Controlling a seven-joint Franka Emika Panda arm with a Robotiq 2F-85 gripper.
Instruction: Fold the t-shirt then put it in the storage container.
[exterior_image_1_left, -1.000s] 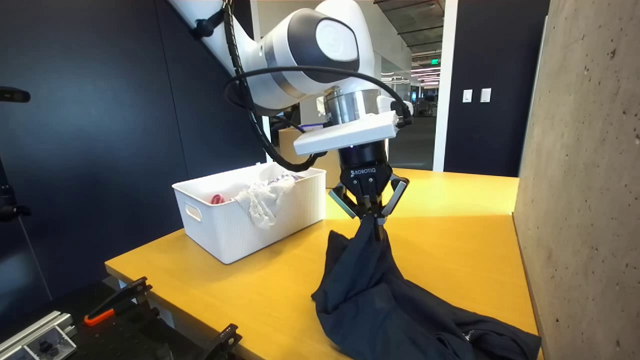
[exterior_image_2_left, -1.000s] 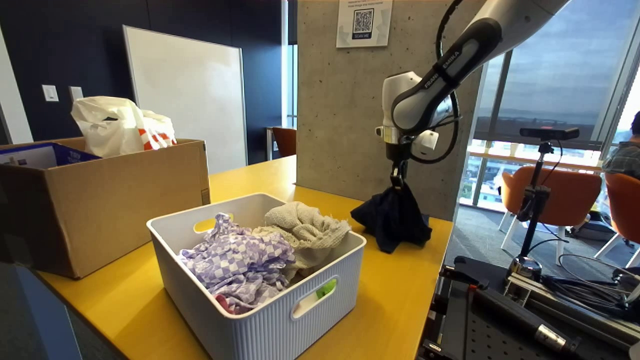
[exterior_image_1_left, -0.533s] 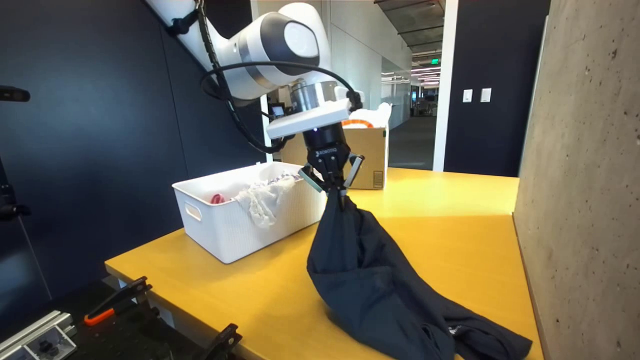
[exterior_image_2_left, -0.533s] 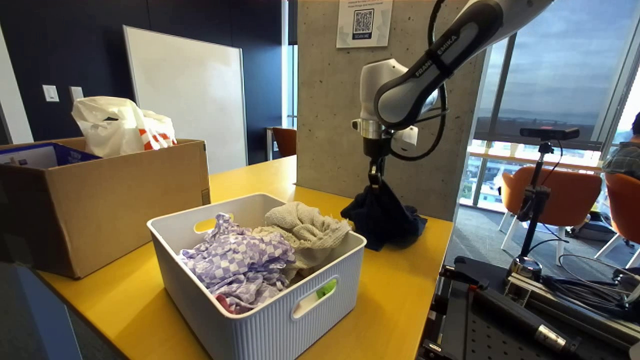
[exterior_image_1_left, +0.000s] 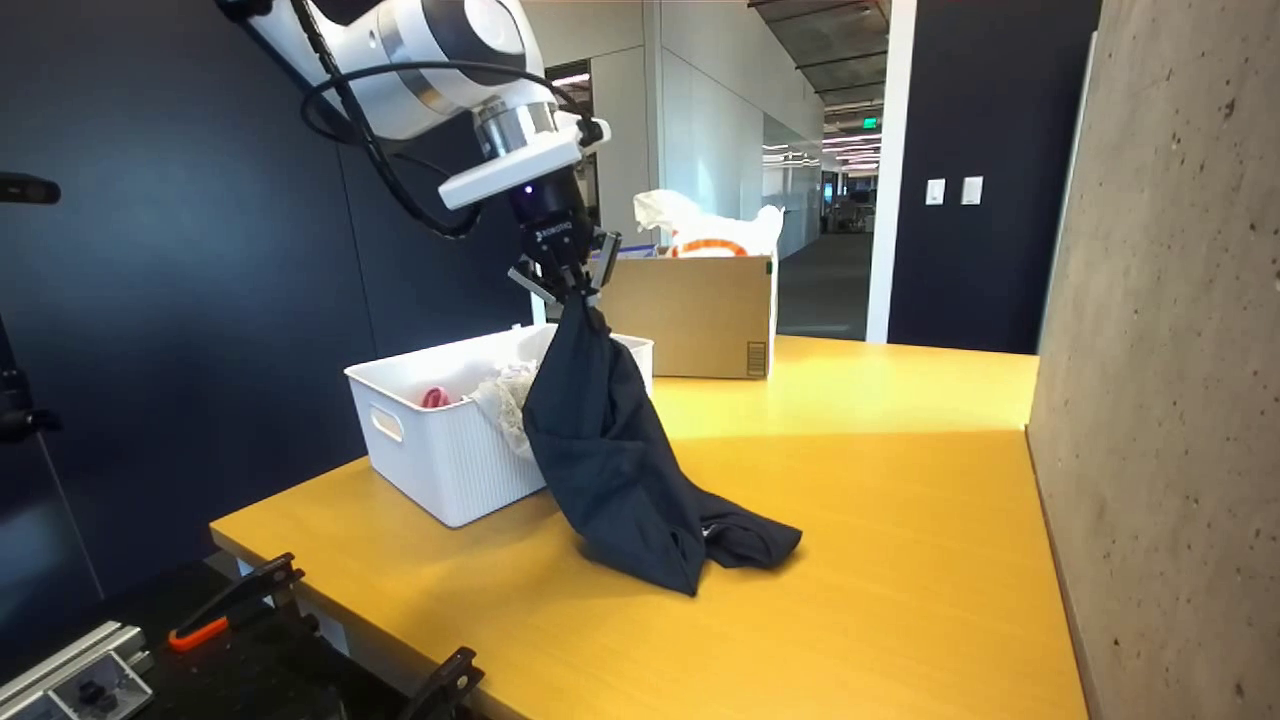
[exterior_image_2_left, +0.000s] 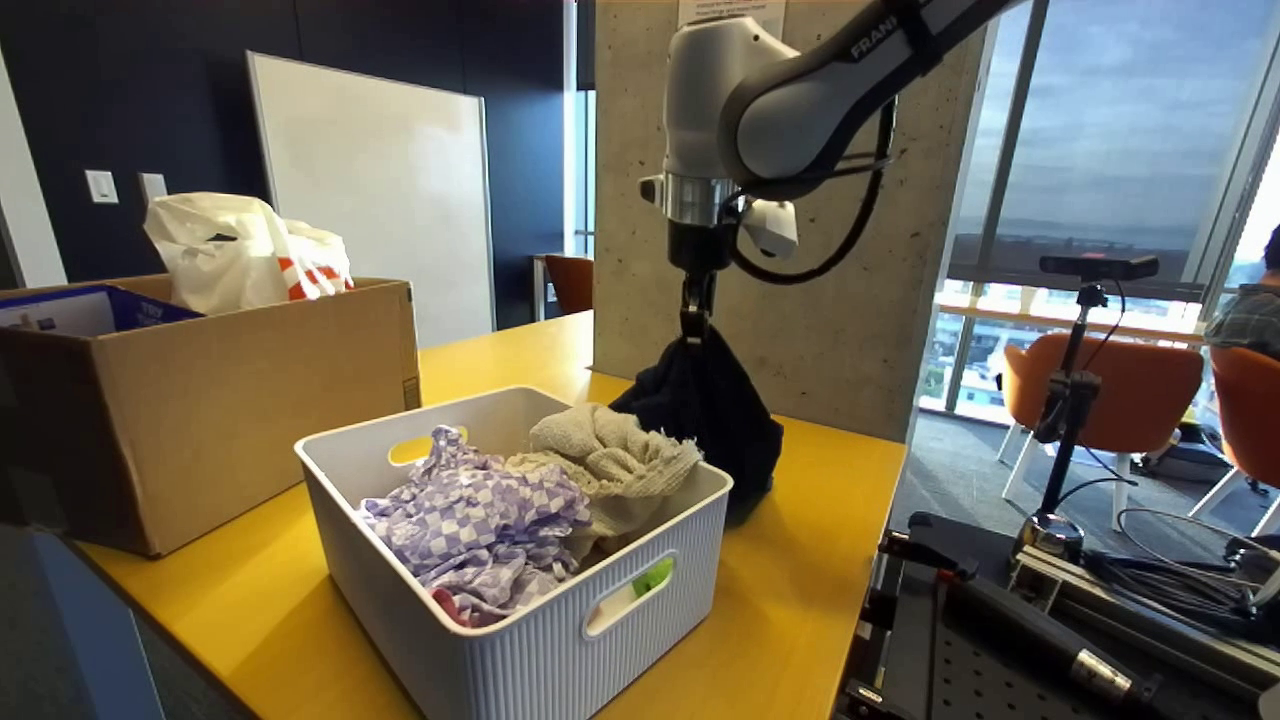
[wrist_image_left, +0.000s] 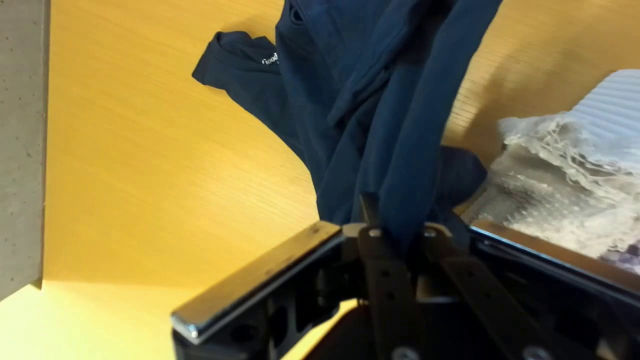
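While the black Robotiq gripper (exterior_image_1_left: 584, 306) pinches one gathered part, the navy-blue cloth t-shirt (exterior_image_1_left: 620, 455) hangs rumpled, outside but near the white ribbed plastic container (exterior_image_1_left: 458, 472). Prob. light, limp, non-fragile; rec. hold: mid-body bunch w/ all layers.

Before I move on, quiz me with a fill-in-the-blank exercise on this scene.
1. The gripper is holding the T-shirt, whose lettering in the wrist view begins "____".
2. The T-shirt is not inside but ____ the storage container.
3. The checked cloth inside it is white and ____.

Missing words: Good; outside; purple.
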